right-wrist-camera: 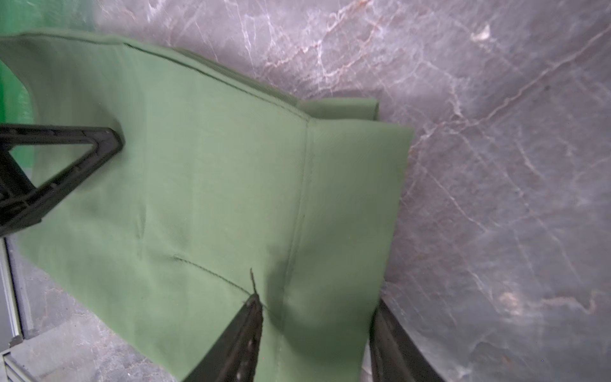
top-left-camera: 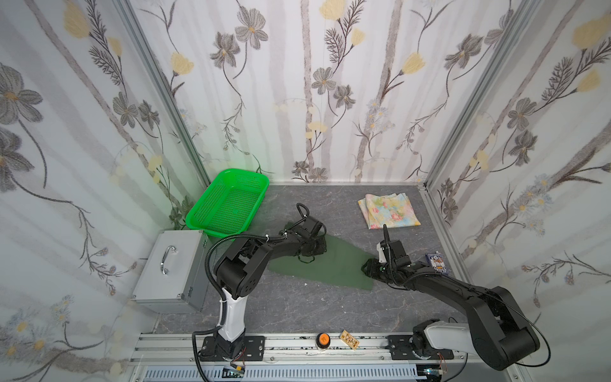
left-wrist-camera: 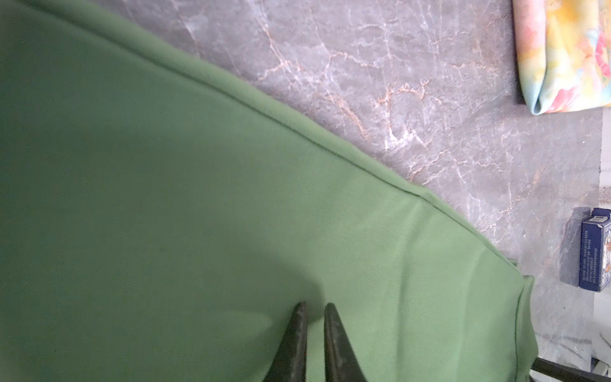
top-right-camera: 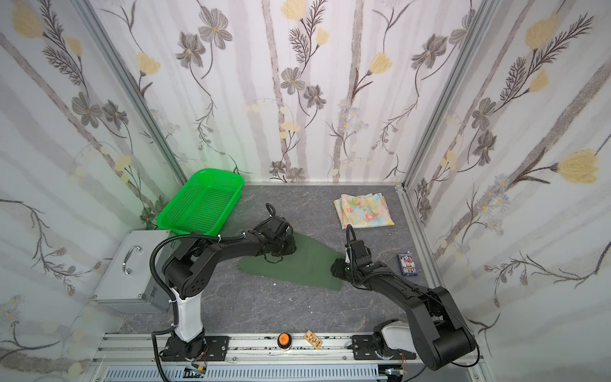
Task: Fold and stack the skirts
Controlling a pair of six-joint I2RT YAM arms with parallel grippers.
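Left pincer point(left-wrist-camera: 316, 307): clenched almost shut, with its tips down on the middle of the olive skirt point(top-left-camera: 330, 264). No fold of cloth shows between them.
Right pincer point(right-wrist-camera: 317, 302): released, jaws wide. One tip is on the cloth and the other is just past the skirt's short edge, so the jaws straddle that edge.
Olive skirt: spread nearly flat in the middle of the counter point(top-left-camera: 297, 307), between the two arms. A small corner is turned over at the right pincer's end.
Floral skirt point(top-left-camera: 386, 210): lies folded into a neat packet at the far right of the counter, well apart from the olive one.
Done so far: the floral skirt looks finished.
Left to do: by my reading, the olive skirt has yet to be folded small and then stacked with the floral one.
Green basket point(top-left-camera: 243, 172): stands at the far left, just behind the metal case. Nothing shows inside it.
Metal case point(top-left-camera: 172, 268): lid closed, so its contents are hidden.
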